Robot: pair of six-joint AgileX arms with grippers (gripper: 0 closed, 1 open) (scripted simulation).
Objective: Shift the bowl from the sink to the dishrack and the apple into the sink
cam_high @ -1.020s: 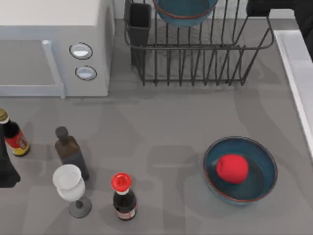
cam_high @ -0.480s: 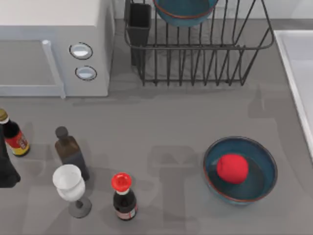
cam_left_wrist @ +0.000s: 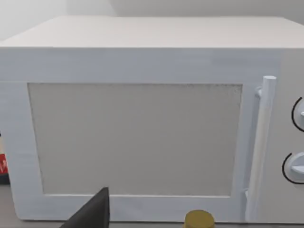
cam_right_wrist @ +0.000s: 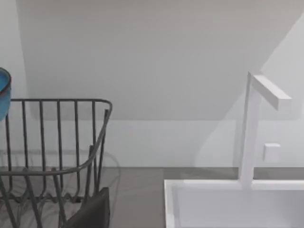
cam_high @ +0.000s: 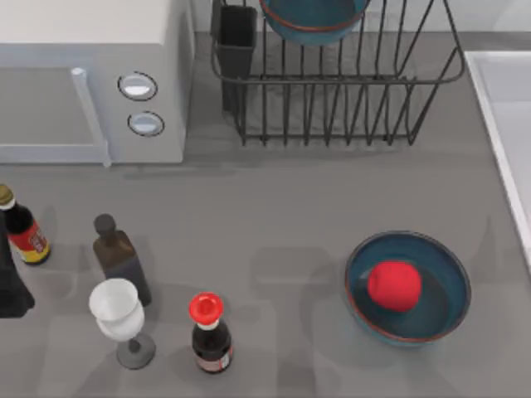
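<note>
One teal-blue bowl (cam_high: 314, 18) rests in the black wire dishrack (cam_high: 340, 99) at the back; its edge (cam_right_wrist: 4, 92) also appears beside the dishrack (cam_right_wrist: 57, 137) in the right wrist view. A second bowl (cam_high: 440, 286) just like it sits on the counter at the front right. The red apple (cam_high: 394, 284) lies inside that one. The pale sink (cam_high: 498, 91) runs along the right edge, and its rim (cam_right_wrist: 213, 186) shows again from the right wrist. My left arm (cam_high: 10, 286) is parked at the far left. My right gripper (cam_right_wrist: 90, 213) hovers near the dishrack and the sink.
A white microwave (cam_high: 91, 75) fills the back left and faces the left wrist camera (cam_left_wrist: 142, 128). At the front left stand a sauce bottle (cam_high: 23, 228), a dark bottle (cam_high: 120, 257), a wine glass (cam_high: 118, 311) and a red-capped bottle (cam_high: 207, 332). A white faucet (cam_right_wrist: 254, 128) rises behind the sink.
The right arm, seen a second ago at the top view's back right corner over the sink, has left that view. Its shadow on the counter has slid rightward. Bowls and apple have not moved.
</note>
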